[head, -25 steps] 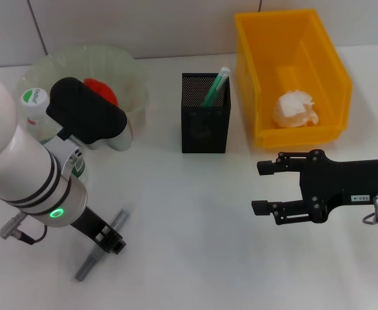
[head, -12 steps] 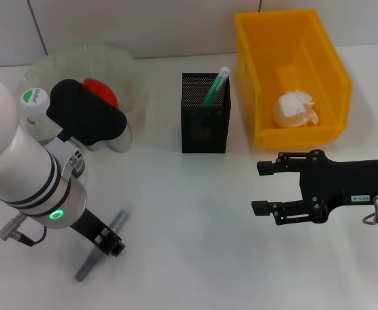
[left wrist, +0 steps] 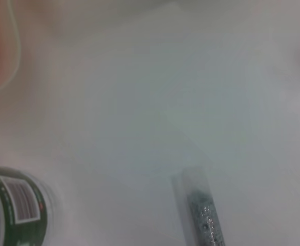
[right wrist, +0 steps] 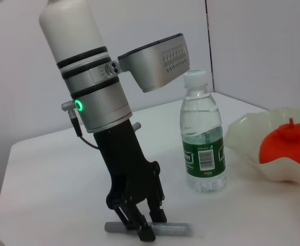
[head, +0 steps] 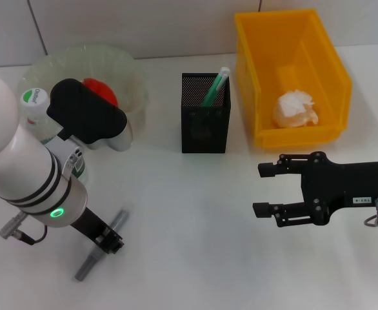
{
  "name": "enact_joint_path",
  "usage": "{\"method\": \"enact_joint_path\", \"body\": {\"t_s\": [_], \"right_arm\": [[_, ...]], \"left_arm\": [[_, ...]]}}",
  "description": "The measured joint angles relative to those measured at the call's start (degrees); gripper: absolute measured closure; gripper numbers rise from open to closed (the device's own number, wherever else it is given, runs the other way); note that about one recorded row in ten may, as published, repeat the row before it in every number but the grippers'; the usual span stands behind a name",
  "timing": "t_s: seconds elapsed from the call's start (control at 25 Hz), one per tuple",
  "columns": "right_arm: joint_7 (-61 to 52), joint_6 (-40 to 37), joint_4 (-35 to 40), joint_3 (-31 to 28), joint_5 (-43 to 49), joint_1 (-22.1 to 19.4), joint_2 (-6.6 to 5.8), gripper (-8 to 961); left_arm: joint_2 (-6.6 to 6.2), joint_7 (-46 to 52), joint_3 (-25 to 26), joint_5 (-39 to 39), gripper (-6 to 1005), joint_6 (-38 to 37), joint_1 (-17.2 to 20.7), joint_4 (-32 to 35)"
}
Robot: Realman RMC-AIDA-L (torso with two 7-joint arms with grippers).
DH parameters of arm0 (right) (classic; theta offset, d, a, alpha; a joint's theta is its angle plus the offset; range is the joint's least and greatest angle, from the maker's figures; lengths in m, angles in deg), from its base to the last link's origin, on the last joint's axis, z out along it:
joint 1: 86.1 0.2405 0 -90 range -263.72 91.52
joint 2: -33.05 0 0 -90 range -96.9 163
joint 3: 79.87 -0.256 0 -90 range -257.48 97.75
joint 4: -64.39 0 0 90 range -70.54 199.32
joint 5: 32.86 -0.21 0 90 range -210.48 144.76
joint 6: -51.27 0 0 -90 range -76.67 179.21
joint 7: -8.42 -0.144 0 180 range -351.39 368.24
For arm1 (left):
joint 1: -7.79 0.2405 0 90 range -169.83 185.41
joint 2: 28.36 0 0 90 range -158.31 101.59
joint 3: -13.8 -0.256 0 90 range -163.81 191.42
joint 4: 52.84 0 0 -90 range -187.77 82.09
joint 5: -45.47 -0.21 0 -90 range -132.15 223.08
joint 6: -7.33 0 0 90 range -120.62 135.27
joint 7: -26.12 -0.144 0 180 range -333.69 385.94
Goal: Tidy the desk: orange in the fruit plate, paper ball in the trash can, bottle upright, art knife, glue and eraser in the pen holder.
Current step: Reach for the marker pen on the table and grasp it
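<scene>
My left gripper (head: 107, 243) is low over the grey art knife (head: 100, 249) lying near the table's front left. Its fingers (right wrist: 146, 231) stand open on either side of the art knife (right wrist: 163, 228). One end of the art knife (left wrist: 205, 214) shows at the bottom of the left wrist view. The bottle (right wrist: 201, 148) stands upright behind my left arm, next to the fruit plate (head: 128, 71) holding the orange (head: 102, 90). A green-and-white glue stick (head: 215, 85) leans in the black mesh pen holder (head: 205, 126). The paper ball (head: 295, 108) lies in the yellow trash can (head: 337, 71). My right gripper (head: 262, 190) hovers open at the right. The eraser is out of view.
My bulky left arm (head: 28, 168) covers much of the table's left side and part of the bottle (head: 34, 110). A cable connector (head: 15, 229) sticks out at its wrist. A tiled wall runs behind the plate, holder and bin.
My left gripper has stayed in place. My right gripper has drifted a few pixels toward the front.
</scene>
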Motion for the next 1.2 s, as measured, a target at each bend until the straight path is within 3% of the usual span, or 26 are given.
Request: {"method": "enact_joint_path", "body": {"t_s": [0.28, 1.2], "right_arm": [[0.0, 0.0, 0.1, 0.0, 0.0, -0.1, 0.00, 187], [-0.1, -0.1, 0.2, 0.0, -0.4, -0.2, 0.00, 187]], "left_arm": [[0.00, 0.0, 0.0, 0.0, 683, -0.2, -0.1, 0.0], [0.00, 0.0, 1.0, 0.6, 806, -0.4, -0.3, 0.1]]}}
